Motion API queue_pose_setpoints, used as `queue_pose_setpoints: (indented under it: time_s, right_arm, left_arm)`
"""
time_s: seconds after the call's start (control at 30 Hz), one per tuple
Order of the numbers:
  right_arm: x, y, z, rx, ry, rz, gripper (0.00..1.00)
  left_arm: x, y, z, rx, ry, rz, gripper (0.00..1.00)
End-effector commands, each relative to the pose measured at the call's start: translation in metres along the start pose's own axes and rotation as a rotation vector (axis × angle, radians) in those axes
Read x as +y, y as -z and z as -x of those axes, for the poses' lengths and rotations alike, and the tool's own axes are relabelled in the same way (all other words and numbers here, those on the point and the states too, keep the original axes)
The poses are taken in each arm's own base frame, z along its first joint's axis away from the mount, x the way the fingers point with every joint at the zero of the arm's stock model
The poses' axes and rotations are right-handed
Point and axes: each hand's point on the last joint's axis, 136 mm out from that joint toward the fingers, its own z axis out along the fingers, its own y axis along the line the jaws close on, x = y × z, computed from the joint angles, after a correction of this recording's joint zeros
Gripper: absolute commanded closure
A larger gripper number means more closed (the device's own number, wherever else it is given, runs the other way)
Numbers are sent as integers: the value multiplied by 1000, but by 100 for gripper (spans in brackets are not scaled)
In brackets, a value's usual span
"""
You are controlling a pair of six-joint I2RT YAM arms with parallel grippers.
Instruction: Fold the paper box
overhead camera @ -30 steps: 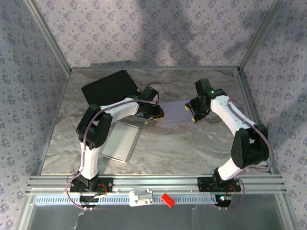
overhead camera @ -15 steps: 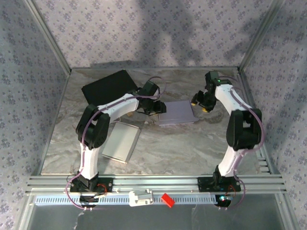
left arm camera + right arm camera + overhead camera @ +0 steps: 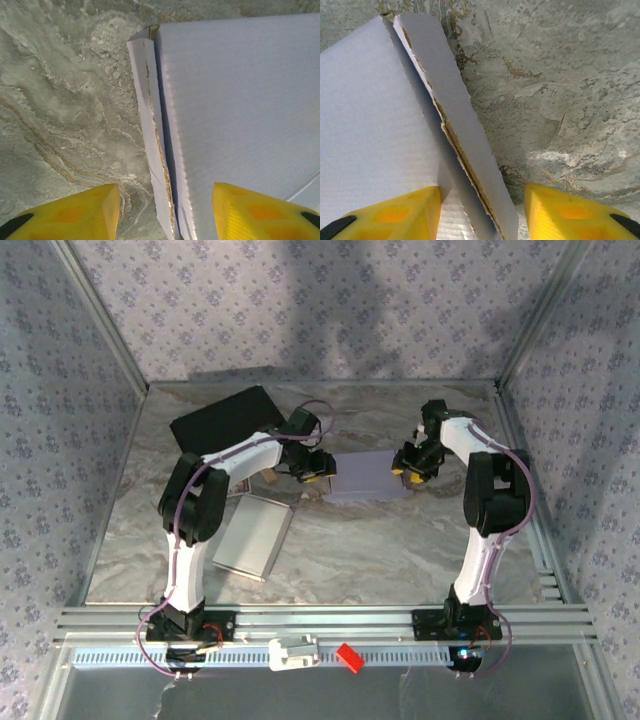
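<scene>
Mid-frame, your left gripper [image 3: 165, 202] and right gripper [image 3: 482, 200] stand spread astride the side flaps [image 3: 451, 112] of the box [image 3: 368, 478] (nothing pinched), so next I'd pinch and fold.

The left tool [image 3: 316, 469] and right tool [image 3: 411, 472] flank the flat paper box [image 3: 368, 478].

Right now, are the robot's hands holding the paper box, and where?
Nothing is gripped. The left gripper, fingers apart, straddles the left side flap of the paper box; the right gripper straddles the right side flap likewise. Neither pinches.
</scene>
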Motion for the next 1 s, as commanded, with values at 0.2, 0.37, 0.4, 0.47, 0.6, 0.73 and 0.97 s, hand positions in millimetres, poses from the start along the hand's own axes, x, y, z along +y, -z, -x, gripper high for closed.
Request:
queue_pose_setpoints:
  time_s: [0.2,0.37,0.4,0.47,0.6,0.73,0.97]
  right_arm:
    - [-8,-16,-9,57,-13,-12,64]
    - [-1,-17,-11,70,2,36,67]
    - [1,-16,-11,71,2,47,68]
    - [4,-12,-9,63,7,76,69]
    - [9,-2,-4,45,21,140,59]
    - [8,10,5,-26,32,196,38]
    - [-2,6,16,-38,-4,314,32]
  left_arm:
    - [5,-28,-9,44,-31,-25,53]
    - [5,-34,-10,48,-28,-42,60]
    - [7,-35,-12,47,-26,-41,62]
    - [9,-35,-14,48,-27,-39,68]
    - [15,-35,-17,49,-30,-22,79]
    - [21,-33,-19,42,-38,-5,90]
    - [35,-33,-21,49,-12,-19,94]
